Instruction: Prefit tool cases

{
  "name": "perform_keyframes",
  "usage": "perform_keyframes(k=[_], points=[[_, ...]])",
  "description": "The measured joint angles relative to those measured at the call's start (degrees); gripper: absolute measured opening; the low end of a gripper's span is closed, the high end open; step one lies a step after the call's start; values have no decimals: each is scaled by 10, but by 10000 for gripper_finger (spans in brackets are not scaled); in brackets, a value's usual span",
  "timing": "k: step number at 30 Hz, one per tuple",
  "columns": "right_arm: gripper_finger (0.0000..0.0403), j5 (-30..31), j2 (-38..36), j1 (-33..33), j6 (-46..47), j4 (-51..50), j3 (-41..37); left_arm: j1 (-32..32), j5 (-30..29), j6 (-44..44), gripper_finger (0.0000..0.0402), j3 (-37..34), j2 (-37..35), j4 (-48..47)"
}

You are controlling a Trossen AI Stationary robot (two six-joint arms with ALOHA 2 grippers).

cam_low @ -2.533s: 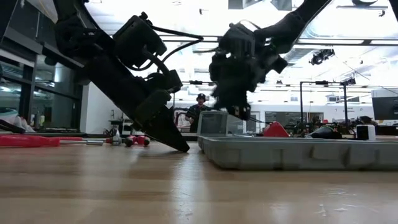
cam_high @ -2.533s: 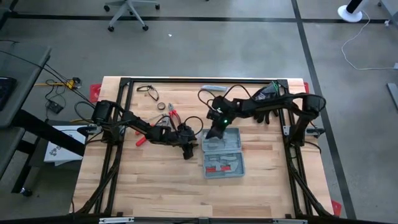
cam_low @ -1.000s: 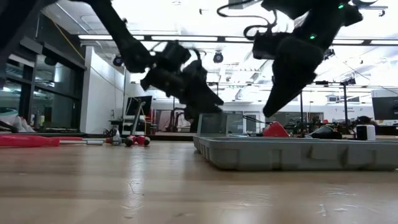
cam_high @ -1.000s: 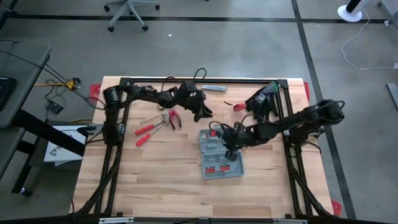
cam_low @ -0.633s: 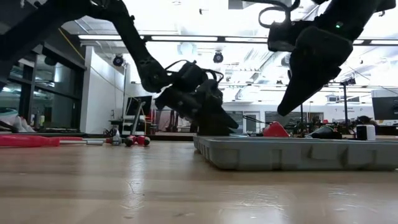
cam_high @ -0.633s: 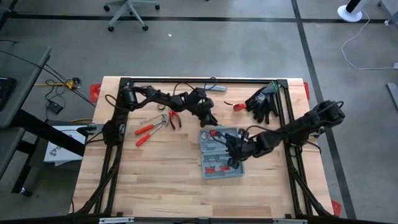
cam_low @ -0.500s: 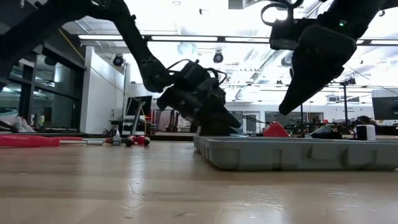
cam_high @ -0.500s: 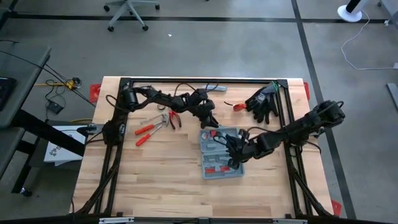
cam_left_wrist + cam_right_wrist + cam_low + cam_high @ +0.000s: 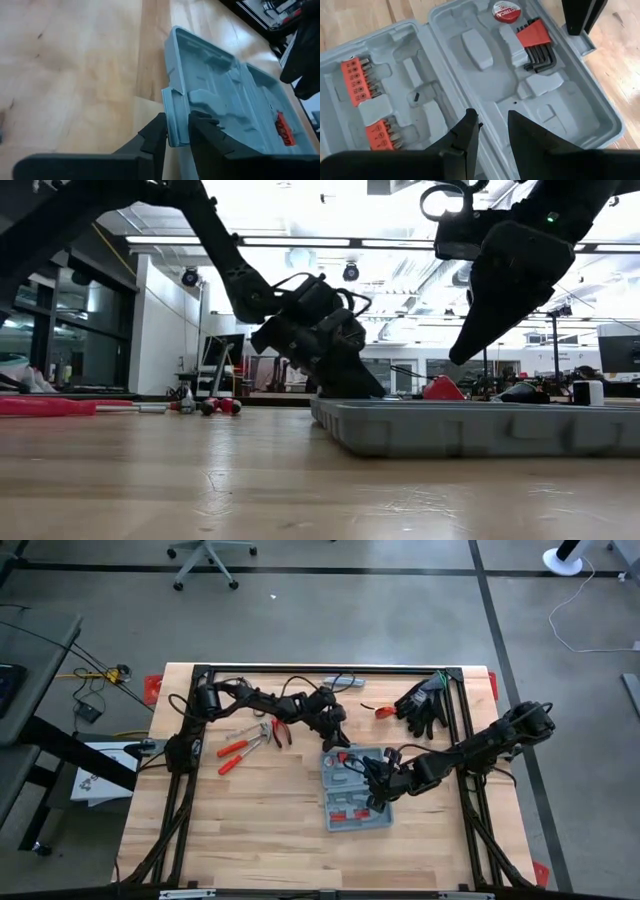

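Wooden table [image 9: 260, 830]: left fingers [image 9: 155, 134] astride tool case [image 9: 357, 788] tab

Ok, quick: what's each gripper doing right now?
Left gripper: closing on the latch tab of the tool case.
Right gripper: open, empty, above the case.

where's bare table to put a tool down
Most open: the near half of the table, in front of the case and left of it. Also a strip between the case and the right frame rail. Crowded: the far edge, with pliers, the left gripper on the case's latch tab, and gloves. The right gripper hangs over the case.
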Motion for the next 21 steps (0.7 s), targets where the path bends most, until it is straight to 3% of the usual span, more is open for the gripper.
perform_keyframes(k=[5,11,21], points=[[99,2,0,-1,-1,-3,0,-11,-1,20,64,-1,1,0],[99,2,0,-1,0,-4,0,-14,-18,36,6,-2,2,5],[99,14,0,-1,0,-10,0,-11,-42,77,0,-3,-59,-48]])
